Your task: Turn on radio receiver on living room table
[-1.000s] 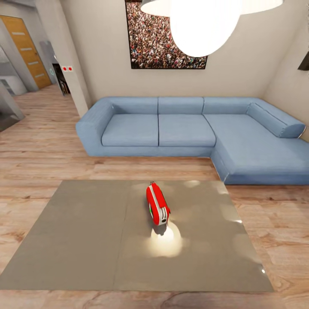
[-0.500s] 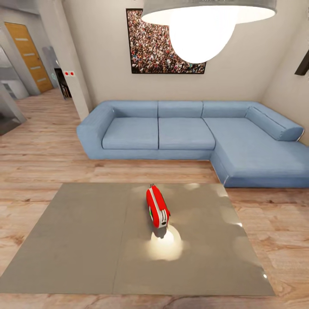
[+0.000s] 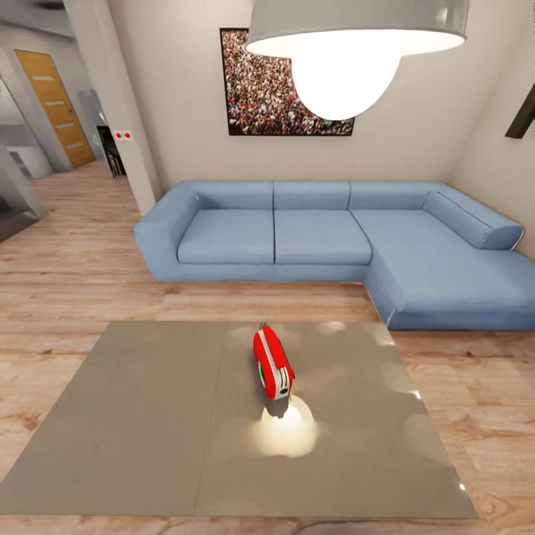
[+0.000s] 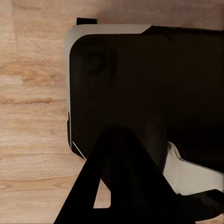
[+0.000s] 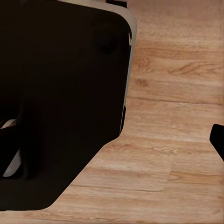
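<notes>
radio receiver (image 3: 273,363) stood on its edge near the middle of the surface (image 3: 141,431), red with white trim, one rounded end toward the camera. a bright lamp reflection (image 3: 284,435) lay on the glossy grey-brown top just in front of it. the surface sat on a light wood plank floor (image 3: 67,267). beyond it ran a blue l-shaped sofa (image 3: 327,238) against a beige wall, with a crowd picture (image 3: 286,82) above it and a white dome pendant lamp (image 3: 349,44) hanging near the camera. an orange-brown door (image 3: 56,108) showed far off at the left. both wrist views showed dark robot body over the plank floor; whether either gripper was open i could not tell. compared with a second before, the whole view had shifted: lamp and picture sat lower in it, and the radio kept its place on the surface.
</notes>
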